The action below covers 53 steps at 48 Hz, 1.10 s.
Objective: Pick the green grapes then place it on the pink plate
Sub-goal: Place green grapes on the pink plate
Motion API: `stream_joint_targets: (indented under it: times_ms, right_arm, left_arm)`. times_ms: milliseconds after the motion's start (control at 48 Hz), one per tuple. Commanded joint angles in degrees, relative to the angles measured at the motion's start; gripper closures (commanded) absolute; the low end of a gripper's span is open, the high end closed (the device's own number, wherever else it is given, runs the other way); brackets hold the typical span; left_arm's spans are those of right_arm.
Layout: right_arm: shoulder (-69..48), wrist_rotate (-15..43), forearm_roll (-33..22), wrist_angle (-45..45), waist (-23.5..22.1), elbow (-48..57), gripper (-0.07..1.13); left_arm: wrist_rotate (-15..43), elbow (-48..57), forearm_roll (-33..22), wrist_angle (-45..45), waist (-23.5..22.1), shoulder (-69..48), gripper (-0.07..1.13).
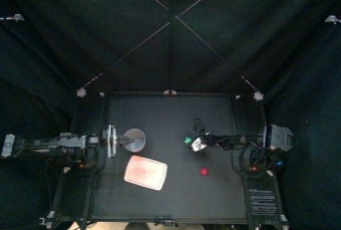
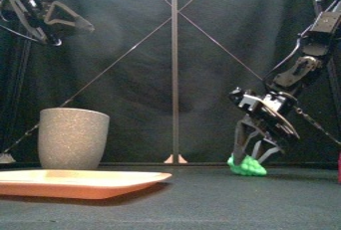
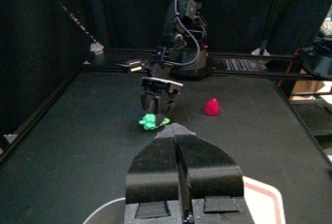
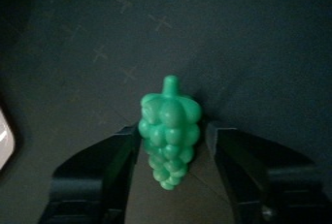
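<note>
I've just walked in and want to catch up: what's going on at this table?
The right fingers are down at the table, open on either side of the green grapes, which lie there not yet gripped. The pink plate sits empty toward the front left, with a grey cup behind it. A small red toy lies apart from the grapes. The left fingers are shut, and that arm rests at the left side.

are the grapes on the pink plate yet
No, the green grapes sit on the table, well right of the pink plate.
</note>
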Motion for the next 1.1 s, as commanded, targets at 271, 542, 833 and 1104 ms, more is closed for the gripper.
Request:
stream_joint_targets:
  times_ms: [271, 542, 833, 1104]
  right_arm:
    - [-2.5, -0.7, -0.5, -0.2, 6.5, -5.9, 0.39]
    - [-0.1, 0.0, -7.1, -0.2, 15.9, -17.7, 0.39]
    - [12.7, -0.2, -10.4, -0.1, 19.9, -31.6, 0.39]
    - [22.3, -0.4, -11.8, 3.6, 22.3, -41.4, 0.4]
  left_arm:
    - [-0.1, -0.7, -0.6, -0.4, -0.1, 0.1, 0.95]
    - [0.0, -0.4, -0.6, -0.5, 0.1, 0.1, 0.95]
    - [0.0, -0.4, -0.6, -0.5, 0.4, 0.1, 0.95]
    - [0.1, -0.4, -0.6, -0.5, 0.4, 0.0, 0.95]
